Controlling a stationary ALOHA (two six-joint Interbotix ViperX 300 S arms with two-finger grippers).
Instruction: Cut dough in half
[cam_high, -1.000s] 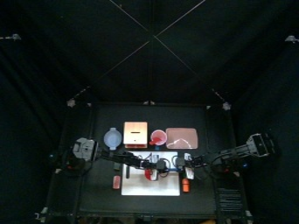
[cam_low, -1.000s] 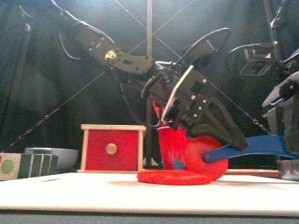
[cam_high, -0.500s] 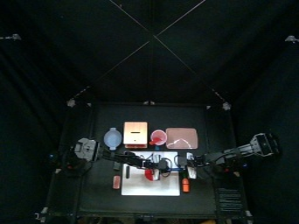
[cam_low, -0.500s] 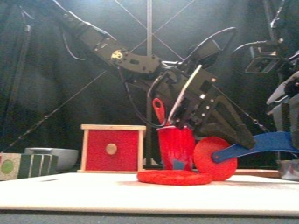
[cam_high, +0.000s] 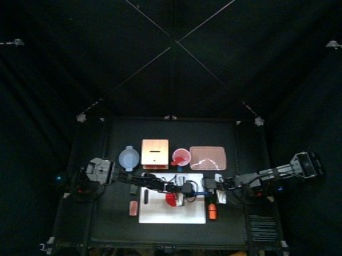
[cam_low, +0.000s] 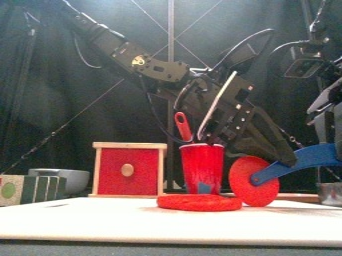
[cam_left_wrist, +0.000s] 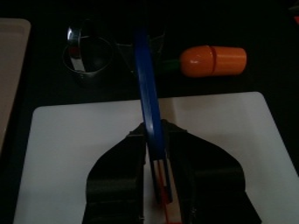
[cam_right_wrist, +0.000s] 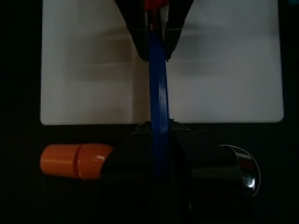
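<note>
Front view: both grippers, left and right, jaws clamped on a blue cutter above the dough, mid-board on the counter, the dough still flat.

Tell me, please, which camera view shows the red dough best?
The front view: the dough lies near and large as a flat red disc on the white cutting board. The top view shows it only as a tiny red spot. The right wrist view catches a red sliver; the left wrist view shows one too.
</note>
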